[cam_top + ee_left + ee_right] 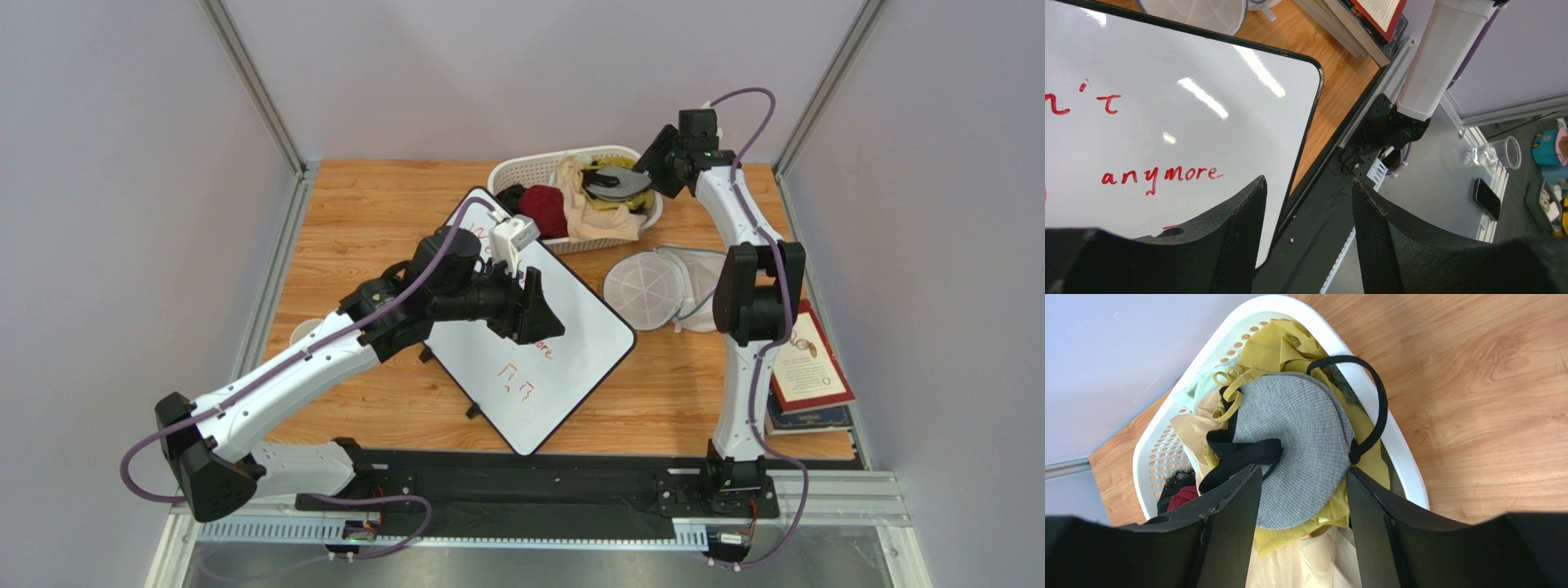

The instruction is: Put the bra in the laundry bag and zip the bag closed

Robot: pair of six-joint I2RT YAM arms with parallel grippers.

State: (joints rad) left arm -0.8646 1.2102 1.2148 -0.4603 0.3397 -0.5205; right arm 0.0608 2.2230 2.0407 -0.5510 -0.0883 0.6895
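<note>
Hovering over the basket [1161, 454], the open right hand [1303, 471] straddles the bra [1303, 435]; best drop and pinch its cup, not the yellow garment [1278, 346]. Left hand [1309, 184] hangs open.

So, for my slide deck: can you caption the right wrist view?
Open right gripper poised over the grey bra atop clothes in the white basket.

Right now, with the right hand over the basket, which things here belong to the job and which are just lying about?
Job: bra, atop the pile in the basket; laundry bag, beside the whiteboard; right hand, open over the bra.
Lying about: basket, whiteboard, yellow garment, dark red garment, beige garment, books.
</note>
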